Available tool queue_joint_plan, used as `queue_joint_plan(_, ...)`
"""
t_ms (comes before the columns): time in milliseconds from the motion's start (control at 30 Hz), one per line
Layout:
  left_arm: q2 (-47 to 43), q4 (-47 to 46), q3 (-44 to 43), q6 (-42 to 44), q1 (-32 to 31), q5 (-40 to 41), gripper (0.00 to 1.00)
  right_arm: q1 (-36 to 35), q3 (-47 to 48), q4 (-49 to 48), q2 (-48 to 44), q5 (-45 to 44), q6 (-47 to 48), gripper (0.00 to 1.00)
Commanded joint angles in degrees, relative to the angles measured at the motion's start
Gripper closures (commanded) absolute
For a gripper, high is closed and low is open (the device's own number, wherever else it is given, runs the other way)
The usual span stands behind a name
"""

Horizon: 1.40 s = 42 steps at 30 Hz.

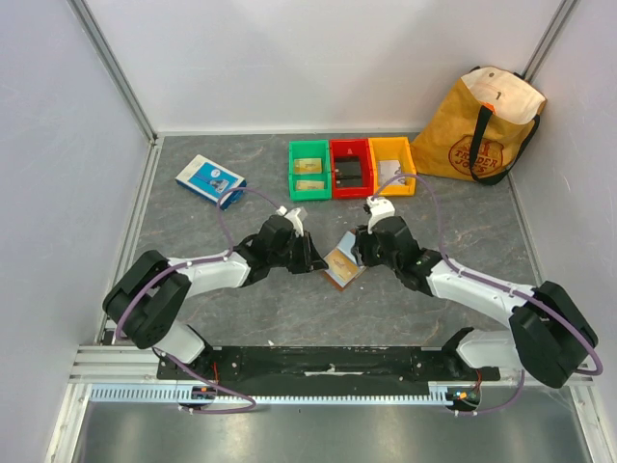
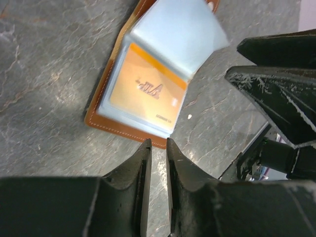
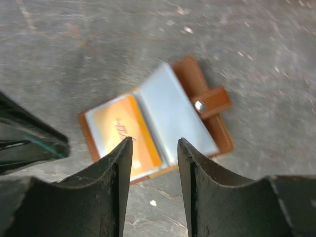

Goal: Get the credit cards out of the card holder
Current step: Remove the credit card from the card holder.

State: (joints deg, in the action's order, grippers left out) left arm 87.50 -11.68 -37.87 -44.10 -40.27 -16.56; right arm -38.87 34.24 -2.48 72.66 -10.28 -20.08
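card holder (image 3: 168,108): open flat on table (image 1: 289,309), between both arms | credit card (image 2: 143,89): likely thin, stiff, slick, snug in soft clear sleeve (image 2: 177,34); pinch an edge | left end effector (image 2: 159,148): narrowly apart, empty | right end effector (image 3: 154,148): apart, empty, above holder

Open card holder (image 3: 170,111), orange card (image 3: 123,129) apparently sleeved
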Motion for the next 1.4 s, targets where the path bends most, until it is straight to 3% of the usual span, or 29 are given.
queue_joint_plan(0, 0.0, -0.2, -3.5, -0.8, -0.2, 0.4, 0.75, 2.0, 6.4, -0.8, 4.1, 14.5, 7.5, 0.52)
queue_joint_plan(133, 2.6, -1.1, -4.4, -0.8, -0.4, 0.6, 0.75, 4.3, 8.5, 0.2, 9.9, 21.5, 7.0, 0.51)
queue_joint_plan(300, 5.4, -1.3, -4.8, -0.6, -0.4, 1.1, 0.75, 6.3, 8.6, 0.1, 14.7, 23.7, 4.5, 0.48)
queue_joint_plan(533, 5.6, -1.0, -2.7, -0.2, -0.2, 2.5, 0.76, 6.5, 6.5, 1.3, 16.2, 29.7, 1.5, 0.48)
queue_joint_plan(667, 3.2, 1.0, -0.7, 0.9, 0.0, 3.7, 0.76, 5.5, 2.1, -5.0, 15.6, 35.5, -4.9, 0.50)
queue_joint_plan(933, -3.5, 4.1, 4.3, 1.7, 0.4, 6.0, 0.76, -1.1, -0.8, -9.5, 12.7, 33.8, -12.5, 0.51)
queue_joint_plan(1133, -8.9, 6.4, 3.3, 2.5, 0.4, 6.4, 0.76, 0.0, 2.3, -4.6, 8.4, 26.1, -10.0, 0.50)
queue_joint_plan(1367, -7.5, 6.9, -0.1, 3.2, 0.2, 3.7, 0.76, 2.0, 4.4, -4.9, 12.5, 30.9, -7.2, 0.57)
